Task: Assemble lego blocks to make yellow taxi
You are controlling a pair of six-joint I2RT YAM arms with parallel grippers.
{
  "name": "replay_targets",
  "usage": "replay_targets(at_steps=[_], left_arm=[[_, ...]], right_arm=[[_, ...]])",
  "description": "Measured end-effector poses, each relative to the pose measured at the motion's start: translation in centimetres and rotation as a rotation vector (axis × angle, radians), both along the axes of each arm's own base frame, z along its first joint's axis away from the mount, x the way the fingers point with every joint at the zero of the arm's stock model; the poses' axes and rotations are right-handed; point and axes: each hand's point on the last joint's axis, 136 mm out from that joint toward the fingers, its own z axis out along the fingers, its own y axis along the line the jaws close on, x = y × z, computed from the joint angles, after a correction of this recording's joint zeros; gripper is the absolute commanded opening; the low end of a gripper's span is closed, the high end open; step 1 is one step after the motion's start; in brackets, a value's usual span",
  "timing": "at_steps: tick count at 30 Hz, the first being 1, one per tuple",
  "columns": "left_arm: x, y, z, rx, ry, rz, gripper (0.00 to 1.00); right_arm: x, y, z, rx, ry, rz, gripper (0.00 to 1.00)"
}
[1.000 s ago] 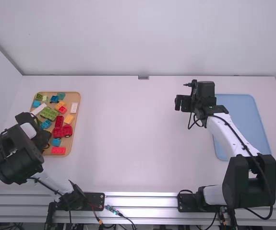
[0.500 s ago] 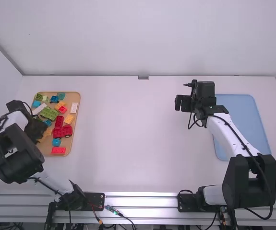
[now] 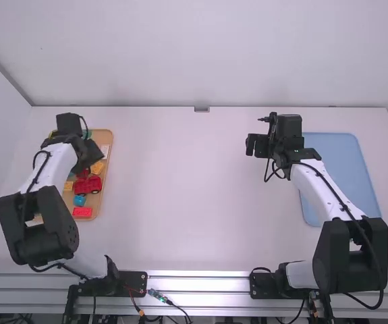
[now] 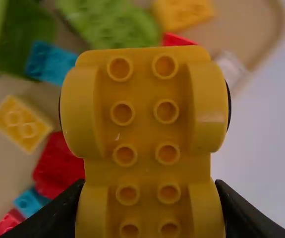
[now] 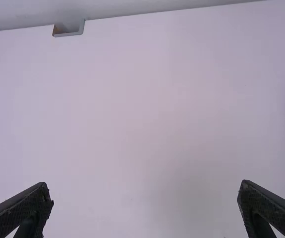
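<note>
Left gripper [image 3: 87, 154] clamped a yellow wheeled piece [image 4: 144, 119] (one end was cropped), tan tray [image 3: 94, 202] was partly hidden, right gripper [image 3: 250, 145] stood wide, empty.

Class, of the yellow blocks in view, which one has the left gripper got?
The largest yellow block, held between the fingers of the left gripper, with rounded sides; smaller yellow blocks lie on the tray.
</note>
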Motion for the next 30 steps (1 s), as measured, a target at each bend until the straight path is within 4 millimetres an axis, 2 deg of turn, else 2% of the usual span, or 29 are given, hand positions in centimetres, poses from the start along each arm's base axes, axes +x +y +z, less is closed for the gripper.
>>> replay_targets(at_steps=[2,4,7,9,11,12,15,18,19,21,24,27,30], left_arm=[[0.6,-2.4,0.5,0.028,-0.010,-0.111,0.21],[1.3,-5.5,0.6,0.060,-0.013,-0.270,0.21],[1.7,-10.0,0.1,0.078,-0.012,-0.505,0.22],[1.2,-13.6,-0.6,0.070,-0.008,-0.705,0.25],[0.7,-15.8,-1.0,0.059,-0.007,-0.840,0.25],[0.0,-17.6,-1.3,0.049,-0.008,-0.964,0.24],[-1.3,-21.2,-1.6,0.039,-0.033,-1.214,0.25],[-2.2,-23.0,-2.0,0.045,-0.049,-1.354,0.28],[-3.2,-24.2,-2.4,0.049,-0.051,-1.451,0.29],[-4.0,-25.1,-2.8,0.056,-0.051,-1.532,0.29],[-5.7,-27.0,-3.8,0.091,-0.066,-1.711,0.37],[-6.3,-28.4,-4.4,0.135,-0.104,-1.810,0.45],[-6.7,-29.4,-5.0,0.169,-0.138,-1.875,0.43]], right_arm=[[0.0,0.0,0.0,0.002,0.000,-0.001,0.99],[0.0,0.0,0.0,0.001,0.000,0.000,0.99],[0.0,0.0,0.0,0.000,0.000,0.000,0.99],[0.0,0.0,0.0,0.000,0.000,0.000,0.99],[0.0,0.0,0.0,0.000,0.000,0.000,0.99],[0.0,0.0,0.0,-0.003,0.000,0.002,0.99],[-0.4,0.0,-0.3,-0.024,0.014,0.024,0.99],[-0.7,-0.1,-0.6,-0.038,0.026,0.038,0.99],[-0.9,-0.1,-0.8,-0.046,0.035,0.046,0.99],[-1.0,-0.1,-0.9,-0.051,0.040,0.051,0.99],[-1.2,-0.1,-1.1,-0.058,0.050,0.058,0.99],[-1.5,-0.3,-1.3,-0.060,0.065,0.057,0.99],[-1.8,-0.4,-1.5,-0.061,0.081,0.056,0.99]])
